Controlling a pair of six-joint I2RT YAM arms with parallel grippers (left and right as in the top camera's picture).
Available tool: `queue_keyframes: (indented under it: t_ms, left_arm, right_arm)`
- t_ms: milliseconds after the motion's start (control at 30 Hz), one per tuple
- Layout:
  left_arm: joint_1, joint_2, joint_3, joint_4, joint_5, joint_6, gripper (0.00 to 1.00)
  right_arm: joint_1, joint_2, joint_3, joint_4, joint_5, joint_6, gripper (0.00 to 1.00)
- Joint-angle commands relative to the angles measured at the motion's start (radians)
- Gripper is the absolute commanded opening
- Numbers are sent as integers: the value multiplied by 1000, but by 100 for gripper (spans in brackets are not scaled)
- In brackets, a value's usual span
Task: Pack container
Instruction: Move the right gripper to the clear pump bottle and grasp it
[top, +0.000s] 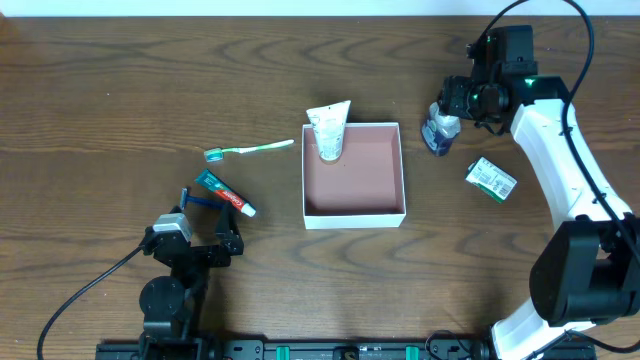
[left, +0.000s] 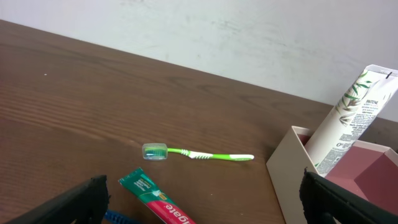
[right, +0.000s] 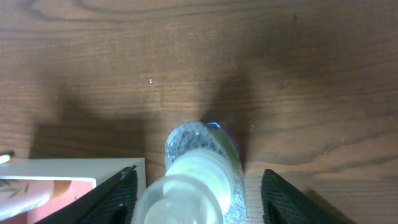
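Note:
The container (top: 354, 215) is a shallow white box with a reddish-brown inside, mid-table; it also shows in the left wrist view (left: 291, 177) and the right wrist view (right: 68, 168). A white tube with green leaves (top: 328, 132) leans in its far left corner (left: 348, 115). My right gripper (top: 450, 108) is open and straddles a small clear bottle with a white cap (top: 437, 134) right of the box; the bottle sits between the fingers (right: 196, 180). My left gripper (top: 207, 228) is open and empty near the front left.
A green toothbrush (top: 250, 150) lies left of the box (left: 199, 154). A red and green toothpaste tube (top: 224, 193) lies just ahead of my left gripper (left: 155, 199), with a blue item (top: 193, 198) beside it. A green and white packet (top: 491, 179) lies at the right.

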Motion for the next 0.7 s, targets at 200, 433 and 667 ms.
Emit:
queue_keyframes:
  t_ms: [200,433,667]
  left_arm:
    - [4,-6,-30,-10,10,17,98]
    - [4,-6,-30,-10,10,17,98]
    - [4,-6,-30,-10,10,17,98]
  right_arm:
    - [46,16,1,9,9,8,39]
    - [63,16,1,-24,11,-46,27]
    - [61,16,1,-62,66,-91,18]
